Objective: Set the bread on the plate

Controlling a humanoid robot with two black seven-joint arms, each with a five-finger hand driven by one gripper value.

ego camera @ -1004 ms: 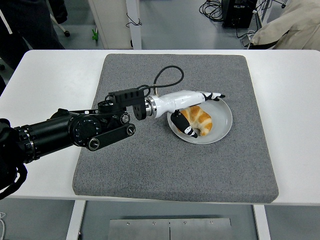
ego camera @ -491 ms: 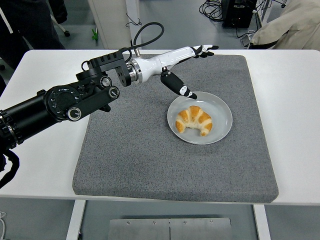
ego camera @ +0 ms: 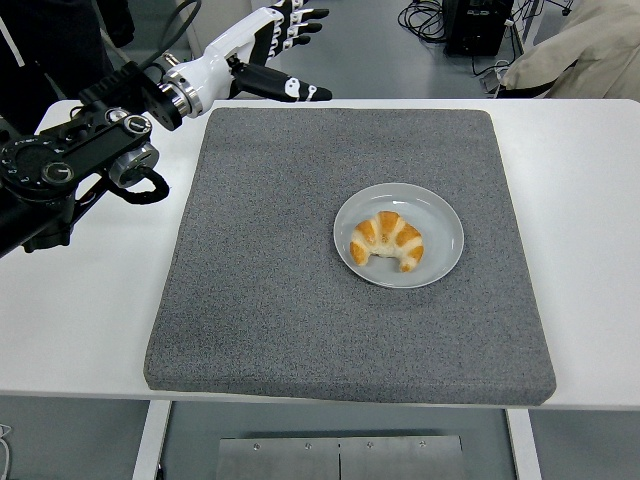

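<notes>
Fingers (ego camera: pixel 296 22) spread wide and holding nothing, the left hand (ego camera: pixel 262 45) hangs up at the far left corner of the desk (ego camera: pixel 90 300), well apart from the action. And there sits the bread (ego camera: pixel 387 241), a golden croissant curved like a horseshoe, lying flat inside the plate (ego camera: pixel 440 215), slightly left of its centre with its two tips pointing toward the near edge. By the look of it the placing is done. How would it handle? I'd judge it light and soft, with a flaky crust that would crush or shed under a hard squeeze, so a gentle pinch across the thick middle of the arc looks the safest hold, never the thin tips. Whether the surface is greasy is hard to say from up here. The plate itself, pale and shallow, looks smooth and liable to slide if nudged. It rests on the grey mat (ego camera: pixel 260 300), right of the mat's middle. The mat covers most of the white desk. No right arm shows anywhere.
</notes>
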